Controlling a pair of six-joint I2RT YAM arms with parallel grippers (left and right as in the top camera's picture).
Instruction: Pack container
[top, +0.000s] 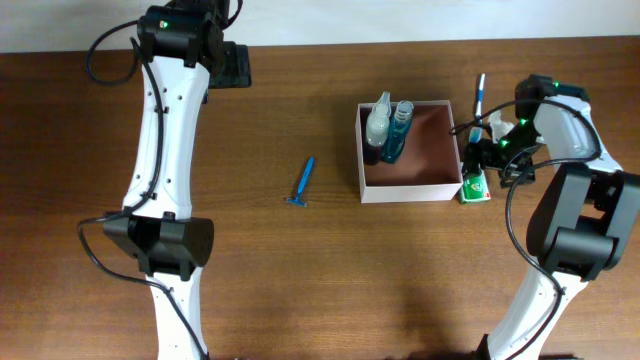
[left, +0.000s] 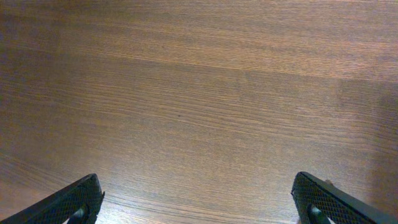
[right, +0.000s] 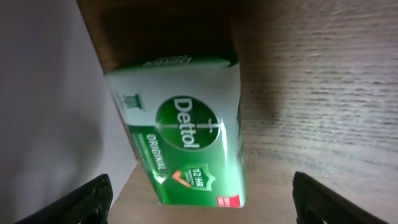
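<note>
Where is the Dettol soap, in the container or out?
Out. The Dettol soap lies on the table beside the container's outer wall, under the open right gripper.

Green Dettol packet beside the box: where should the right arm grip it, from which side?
Probably take the Dettol packet across its long sides, coming from above with the right gripper. It lies label up and fits between the open jaws, though the container wall stands close on one side.

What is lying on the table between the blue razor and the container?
Nothing: the overhead view shows only bare table between the razor and the container.
</note>
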